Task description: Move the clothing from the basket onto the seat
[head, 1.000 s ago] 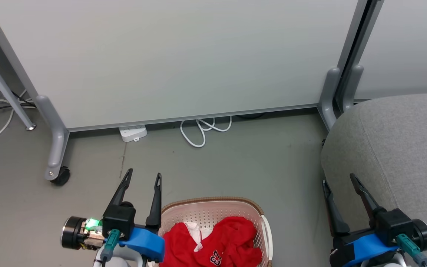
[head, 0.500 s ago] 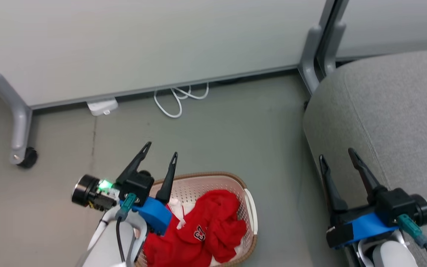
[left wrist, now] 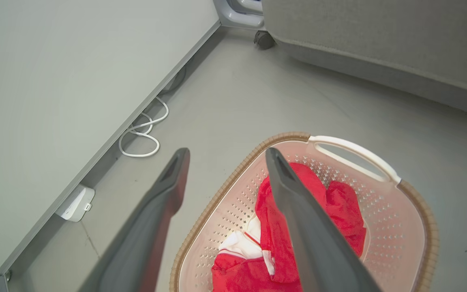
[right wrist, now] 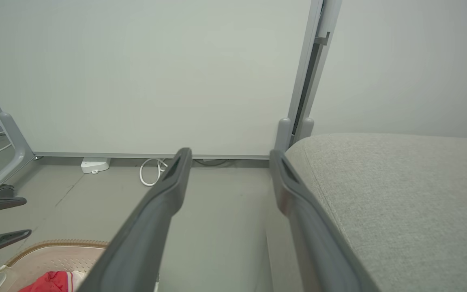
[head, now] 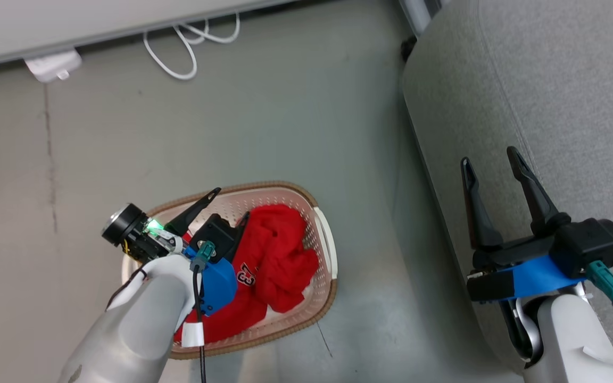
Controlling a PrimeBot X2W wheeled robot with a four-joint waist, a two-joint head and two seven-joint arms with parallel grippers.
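Note:
The clothing (head: 280, 252) is a crumpled red heap with a white number print, lying in the basket (head: 325, 239), a cream perforated tub with a brown rim on the floor. My left gripper (head: 230, 203) hangs open over the basket's far left part, fingers pointing forward and somewhat down over the heap without touching it. In the left wrist view the left gripper (left wrist: 227, 152) straddles the brown rim, with the clothing (left wrist: 339, 198) and the basket (left wrist: 424, 211) below. My right gripper (head: 488, 155) stands open and empty over the left side of the grey seat (head: 551, 80).
A white panel wall runs along the back, with a power strip (head: 54, 66) and a looped white cable (head: 189, 48) at its foot. A castor (left wrist: 264, 38) sits by the seat's corner. Bare grey floor separates the basket from the seat (right wrist: 399, 194).
The head camera has tilted down, so the whole picture shifted up. My left gripper has swung from beside the basket to above it, over the clothing. The right gripper has moved sideways and slightly down.

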